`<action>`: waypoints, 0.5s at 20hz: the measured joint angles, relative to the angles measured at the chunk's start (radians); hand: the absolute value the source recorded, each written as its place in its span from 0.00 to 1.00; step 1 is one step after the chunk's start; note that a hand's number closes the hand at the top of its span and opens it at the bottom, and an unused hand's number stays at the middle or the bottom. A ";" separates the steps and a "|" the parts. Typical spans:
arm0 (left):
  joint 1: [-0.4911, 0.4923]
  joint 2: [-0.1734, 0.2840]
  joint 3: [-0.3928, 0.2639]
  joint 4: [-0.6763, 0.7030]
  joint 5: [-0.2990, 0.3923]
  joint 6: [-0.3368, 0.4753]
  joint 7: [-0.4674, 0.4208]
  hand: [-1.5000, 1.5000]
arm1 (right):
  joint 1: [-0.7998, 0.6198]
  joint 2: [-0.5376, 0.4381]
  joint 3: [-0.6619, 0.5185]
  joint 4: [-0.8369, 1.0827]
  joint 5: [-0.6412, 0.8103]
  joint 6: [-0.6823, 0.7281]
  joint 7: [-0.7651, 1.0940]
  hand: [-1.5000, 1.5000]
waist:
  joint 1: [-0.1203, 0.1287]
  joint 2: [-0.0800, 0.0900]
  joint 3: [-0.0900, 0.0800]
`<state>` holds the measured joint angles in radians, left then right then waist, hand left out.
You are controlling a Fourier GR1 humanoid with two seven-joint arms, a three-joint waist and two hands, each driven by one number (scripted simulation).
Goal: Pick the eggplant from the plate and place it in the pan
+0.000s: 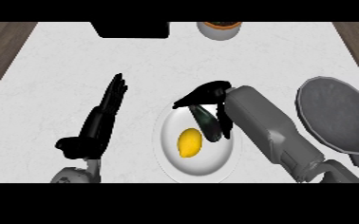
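You've got a white marbled counter point(140, 57) filling most of the view, with dark wood floor strips at about 10 point(13, 38) and 2 o'clock point(348, 31). A black boxy thing point(131, 29) sits at 11, and a white bowl-like pot point(220, 29) around 12

a white marbled table point(63, 71) is carrying a white plate point(210, 163) at the centre, a dark grey pan point(331, 111) lying at its right edge, a black box point(132, 29) and a white bowl point(220, 30) sitting along its far edge.
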<state>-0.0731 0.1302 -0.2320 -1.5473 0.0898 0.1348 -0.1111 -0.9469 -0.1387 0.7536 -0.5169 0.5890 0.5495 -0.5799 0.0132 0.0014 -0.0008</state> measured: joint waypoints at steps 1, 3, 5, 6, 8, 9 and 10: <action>-0.004 0.001 0.006 0.003 0.002 -0.004 0.002 0.50 | 0.003 0.006 -0.002 0.003 0.007 0.001 0.005 0.00 | -0.002 -0.002 -0.001; 0.006 -0.006 -0.002 -0.006 -0.006 -0.005 -0.003 0.50 | 0.001 0.019 -0.005 0.028 0.023 -0.011 -0.003 0.00 | -0.002 -0.009 -0.003; 0.005 -0.009 -0.001 -0.002 -0.007 -0.011 -0.006 0.50 | -0.008 0.032 -0.006 0.056 0.037 -0.018 -0.011 0.00 | -0.001 -0.015 -0.005; 0.002 -0.006 0.004 0.006 -0.004 -0.019 -0.011 0.50 | -0.012 0.036 -0.007 0.066 0.043 -0.020 -0.017 0.00 | -0.001 -0.017 -0.005; 0.000 -0.005 0.014 0.014 0.000 -0.025 -0.014 0.50 | -0.011 0.038 0.013 0.070 0.067 -0.036 -0.032 1.00 | 0.000 -0.022 -0.006; 0.003 -0.004 0.016 0.017 0.001 -0.028 -0.022 0.50 | -0.018 0.038 0.025 0.070 0.081 -0.040 -0.037 1.00 | 0.001 -0.022 -0.007; 0.006 -0.012 0.007 0.027 -0.008 -0.025 -0.033 0.50 | -0.024 0.042 0.035 0.072 0.092 -0.047 -0.041 1.00 | 0.001 -0.022 -0.007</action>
<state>-0.0672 0.1186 -0.2247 -1.5208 0.0819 0.1096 -0.1439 -0.9706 -0.0963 0.7883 -0.4449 0.6809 0.5026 -0.6206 0.0144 -0.0210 -0.0083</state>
